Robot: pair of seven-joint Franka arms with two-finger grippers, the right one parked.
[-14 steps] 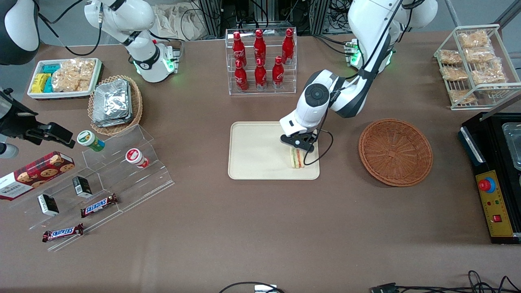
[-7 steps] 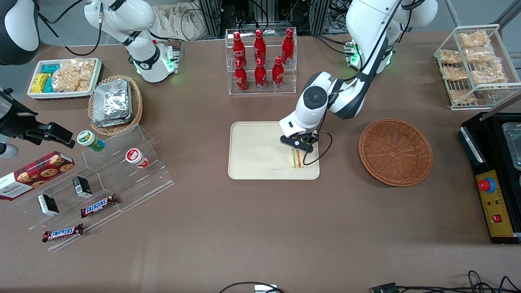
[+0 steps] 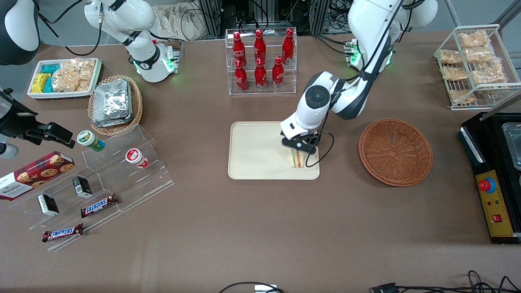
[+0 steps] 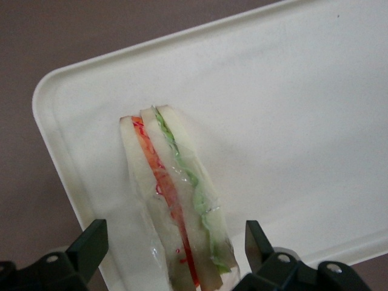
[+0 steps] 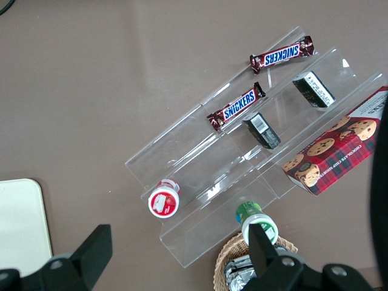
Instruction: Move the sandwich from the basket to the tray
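sandwich (image 3: 296,159): lying on the tray (image 3: 256,150), at the tray's end nearest the basket, about midway between the tray's long edges. Clear wrap, pale bread, one red and one green filling stripe showing in the left wrist view (image 4: 176,206).
long axis: runs from the gripper toward the front camera, roughly parallel to the tray's short edge. Filling stripes follow the same line. In the wrist view the narrower end points away from the gripper and the broader end lies between the fingers.
gripper (image 3: 300,145): directly above the sandwich's end farther from the front camera, low over the tray.
gripper state: released. Fingers (image 4: 91,242) spread wide, one on each side of the sandwich, a visible gap between each finger and the wrap. No contact.
tray: cream, rounded corners, low rim, mid-table, nearer the front camera than the bottle rack (image 3: 260,61). Holds only the sandwich.
basket (image 3: 395,151): brown wicker, on the table beside the tray toward the working arm's end, well apart from the sandwich. Nothing in it.
bottle rack: clear acrylic, red bottles upright.
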